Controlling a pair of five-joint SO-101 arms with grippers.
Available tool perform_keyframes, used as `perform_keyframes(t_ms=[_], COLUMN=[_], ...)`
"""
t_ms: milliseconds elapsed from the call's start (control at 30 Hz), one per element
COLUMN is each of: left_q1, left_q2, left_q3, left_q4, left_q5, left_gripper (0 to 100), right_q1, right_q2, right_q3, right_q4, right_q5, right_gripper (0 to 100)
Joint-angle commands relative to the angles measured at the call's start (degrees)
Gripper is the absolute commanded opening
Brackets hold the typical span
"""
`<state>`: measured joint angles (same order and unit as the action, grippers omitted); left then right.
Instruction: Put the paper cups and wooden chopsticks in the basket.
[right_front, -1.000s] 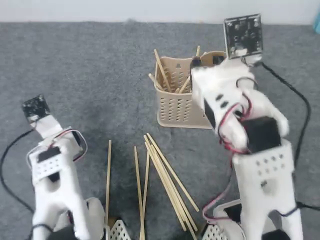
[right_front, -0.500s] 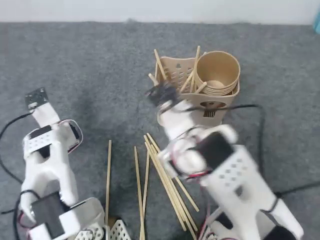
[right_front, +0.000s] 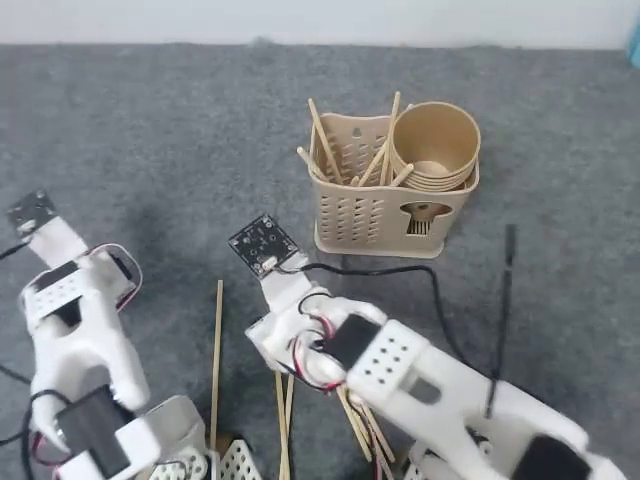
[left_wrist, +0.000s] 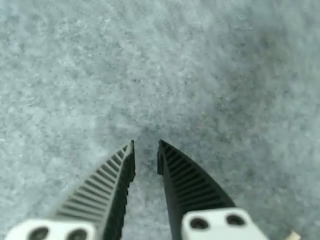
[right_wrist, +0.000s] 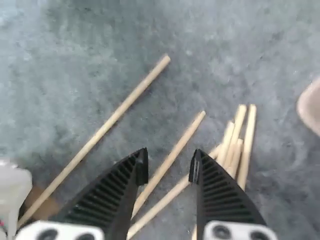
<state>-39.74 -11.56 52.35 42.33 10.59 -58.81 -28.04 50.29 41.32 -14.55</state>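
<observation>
Grey worktop, picking-up step in hand: right gripper half open, empty, over loose chopsticks, left gripper barely open, empty; next, probably lowering and closing.

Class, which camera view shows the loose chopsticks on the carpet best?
The right wrist view: the chopsticks lie close in front of the open right gripper. The high view has one lone chopstick whole, the rest mostly under the right arm. The left wrist view has a pale tip at its edge, too small to tell.
</observation>
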Motion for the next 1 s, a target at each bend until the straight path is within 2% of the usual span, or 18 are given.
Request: perform_keyframes(t_ms=[0, 200, 433, 500, 567, 633, 800, 967], left_q1=[0.09, 0.88, 0.88, 0.88, 0.88, 0.88, 0.88, 0.88], left_q2=[-2.99, -2.99, -2.99, -2.99, -2.99, -2.99, -2.99, -2.99], left_q3=[-1.8, -0.57, -0.48, -0.48, -0.48, -0.4, -0.31, -0.31], left_q4=[-1.23, -3.96, -4.04, -4.04, -4.04, -4.04, -4.04, -4.04], left_q5=[0.97, 0.97, 0.97, 0.97, 0.97, 0.97, 0.97, 0.79], left_gripper=[7, 7, 7, 7, 7, 7, 7, 7], right_q1=[-0.31, 0.48, 2.24, 1.98, 1.98, 1.98, 2.24, 2.33], right_q2=[7.43, 24.04, 32.75, 32.92, 31.25, 27.82, 14.46, -4.09], right_q3=[-3.52, -10.46, -13.71, -13.71, -13.71, -13.27, -13.54, -13.54], right_q4=[-3.56, -7.96, -8.66, -8.48, -7.96, -6.55, 0.22, 3.74], right_q5=[-2.2, -2.29, -2.29, -2.11, -2.11, -1.85, -1.58, 5.36], right_gripper=[14.3, 14.4, 13.6, 8.3, 0.0, 2.8, 0.6, 0.6])
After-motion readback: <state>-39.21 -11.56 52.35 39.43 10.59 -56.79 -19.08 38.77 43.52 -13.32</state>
